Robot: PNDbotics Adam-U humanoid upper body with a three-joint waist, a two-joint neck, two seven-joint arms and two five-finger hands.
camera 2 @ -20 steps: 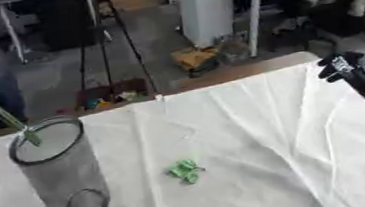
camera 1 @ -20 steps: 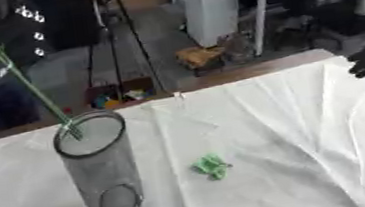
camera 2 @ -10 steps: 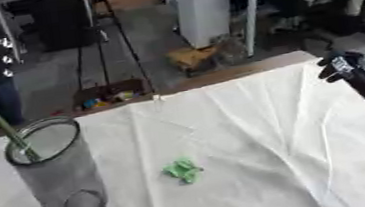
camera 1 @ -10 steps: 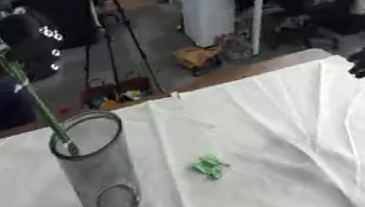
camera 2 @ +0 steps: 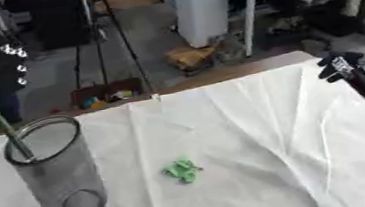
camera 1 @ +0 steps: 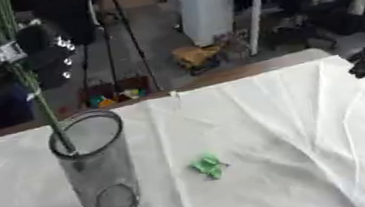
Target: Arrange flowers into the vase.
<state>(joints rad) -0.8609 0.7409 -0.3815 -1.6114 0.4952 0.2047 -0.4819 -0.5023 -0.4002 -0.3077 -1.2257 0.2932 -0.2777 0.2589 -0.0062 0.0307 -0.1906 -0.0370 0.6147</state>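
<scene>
Left hand [camera 1: 34, 52] holds the green stems [camera 1: 14, 72] above the vase [camera 1: 99, 177], their ends inside its rim. Right hand [camera 2: 344, 66] rests at the table's right edge, its fingers unclear. Between them lies open white cloth [camera 1: 296, 136] with one small green scrap [camera 1: 208, 166].

One see-through smoky grey vase [camera 1: 97, 177] stands on the worktop [camera 1: 299, 160], which wears one white cloth. One bunch of green flower stems [camera 1: 29, 85] enters it. One small green scrap [camera 1: 208, 166] lies nearby.
</scene>
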